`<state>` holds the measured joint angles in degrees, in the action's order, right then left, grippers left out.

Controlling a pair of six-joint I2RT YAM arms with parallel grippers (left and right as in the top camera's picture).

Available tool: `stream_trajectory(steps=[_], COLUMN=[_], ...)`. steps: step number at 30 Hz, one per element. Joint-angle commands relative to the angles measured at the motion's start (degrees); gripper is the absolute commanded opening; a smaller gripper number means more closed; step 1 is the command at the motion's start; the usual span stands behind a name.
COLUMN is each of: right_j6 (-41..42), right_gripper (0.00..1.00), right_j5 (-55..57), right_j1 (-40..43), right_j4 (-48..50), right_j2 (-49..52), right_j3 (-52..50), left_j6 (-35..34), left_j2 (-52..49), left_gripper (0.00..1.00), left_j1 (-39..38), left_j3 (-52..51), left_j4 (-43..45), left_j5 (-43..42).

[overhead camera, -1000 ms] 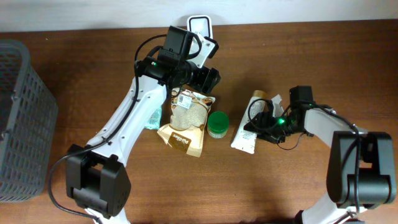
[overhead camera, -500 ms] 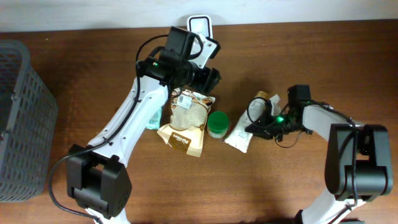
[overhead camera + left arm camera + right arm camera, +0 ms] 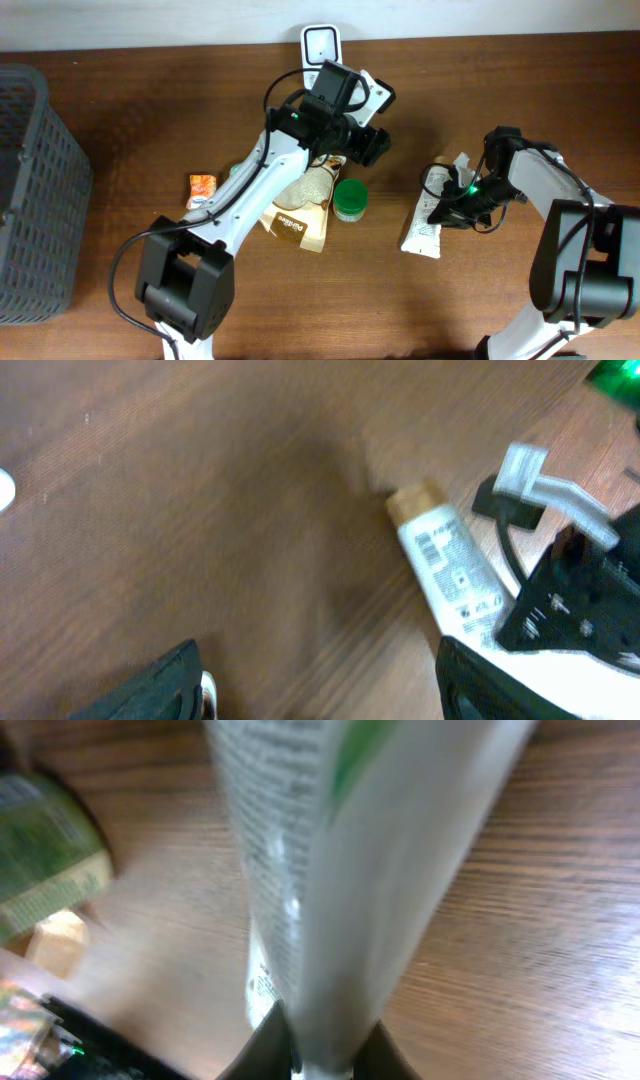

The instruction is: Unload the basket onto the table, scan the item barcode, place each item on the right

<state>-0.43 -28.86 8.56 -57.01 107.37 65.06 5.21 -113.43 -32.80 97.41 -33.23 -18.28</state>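
The right fingers (image 3: 268, 1052) have closed on the white tube (image 3: 330, 870) and clamp its end, where a second ago they stood apart over it. The tube has swung round on the table (image 3: 150, 90) and away from the green-lidded jar (image 3: 350, 199); whether it is lifted clear I cannot tell.

The left fingers (image 3: 160, 685), apart and empty, have left the brown pouch (image 3: 296, 210) and now hang past the jar, facing the tube, whose printed label shows just ahead of them.

I judge the pick and the scan still to come. The white scanner (image 3: 320, 44) stands behind the left fingers, well apart from the tube.

Counted: one tube, one jar, one pouch, one small orange packet (image 3: 202, 188) newly uncovered, one scanner and, farthest off, one grey basket (image 3: 40, 190).
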Motion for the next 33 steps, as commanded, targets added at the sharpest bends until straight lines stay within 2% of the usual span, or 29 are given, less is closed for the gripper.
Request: stream_trajectory(steps=[1, 2, 4, 7, 10, 12, 15, 17, 20, 24, 30, 33], right_j6=[-0.8, -0.8, -0.2, -0.3, -0.2, 1.7, 8.7, 10.7, 13.4, 14.7, 14.4, 14.2], right_gripper=[0.46, 0.50, 0.48, 0.49, 0.50, 0.50, 0.49, 0.45, 0.45, 0.45, 0.49, 0.50], right_j5=[3.2, 3.0, -0.5, -4.8, -6.5, -6.2, 2.8, 6.7, 15.7, 19.3, 15.2, 7.1], right_j1=[0.5, 0.5, 0.8, 2.8, 5.9, 9.6, 11.9, 10.6, 7.0, 2.3, -3.1, 0.6], right_j4=[0.2, 0.2, -0.4, -1.3, -0.5, 2.5, 8.3, 10.4, 11.4, 13.4, 16.1, 12.3], right_j2=[0.3, 0.3, 0.2, -1.6, -3.6, -3.9, -3.8, -3.8, -3.4, -0.7, -0.5, -1.2], right_j3=[0.8, 0.8, 1.2, 3.3, 4.2, 4.2, 3.5, 3.4, 3.4, 3.4, 3.4, 6.4], left_j6=[0.7, -0.5, -3.3, -3.5, -3.5, -3.4, -3.4, -3.4, -3.4, -3.5, -3.5, -3.5], left_j2=[-0.5, -0.9, -2.4, -4.9, -5.0, -5.0, -5.0, -5.0, -5.0, -5.0, -5.0, -5.0], left_gripper=[0.73, 0.73, 0.72, 0.71, 0.72, 0.72, 0.71, 0.71, 0.72, 0.72, 0.71, 0.71], left_j1=[-0.5, -0.5, -0.5, -0.4, -0.4, -0.4, -0.4, -0.4, -0.4, -0.4, -0.4, -0.5], left_j3=[0.5, 0.5, 0.5, 0.5, 0.5, 0.5, 0.5, 0.5, 0.5, 0.5, 0.5, 0.5], left_j4=[4.1, 5.0, 6.2, 7.1, 7.0, 5.8, 3.5, 1.6, 0.4, -0.6, -2.6, -2.7], left_j5=[-3.7, -3.7, -3.7, -7.3, -7.5, -7.4, -7.4, -6.9, -5.7, -5.7, -5.8, -6.0])
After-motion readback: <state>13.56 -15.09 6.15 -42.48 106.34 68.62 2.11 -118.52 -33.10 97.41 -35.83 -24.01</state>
